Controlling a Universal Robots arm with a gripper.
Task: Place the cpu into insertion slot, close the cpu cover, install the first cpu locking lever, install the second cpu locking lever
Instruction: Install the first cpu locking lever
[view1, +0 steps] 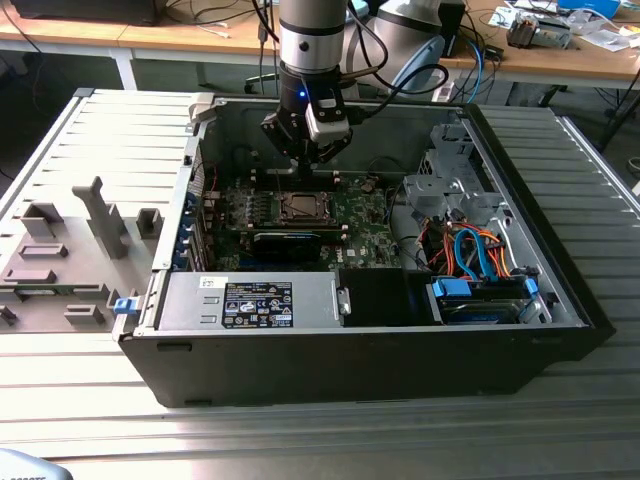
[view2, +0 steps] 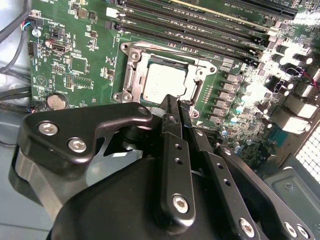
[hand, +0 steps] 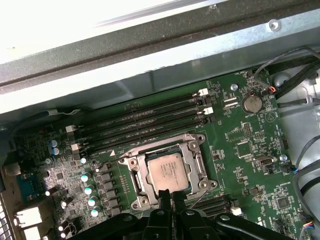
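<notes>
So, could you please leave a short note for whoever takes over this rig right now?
Gripper: fingers together, seemingly holding something thin, poised just above the socket's edge in both wrist views.
Cpu: lying in the insertion slot on the green motherboard, inside the open computer case.
Cpu cover: looks to be down around the chip.
Done: chip placed, cover seemingly closed.
Left: both locking levers; I cannot tell whether either is latched.

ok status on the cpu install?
Gripper shut, seemingly holding something thin, at socket edge. Cpu seated in insertion slot. Cpu cover down around it. Levers' state unclear.
</notes>
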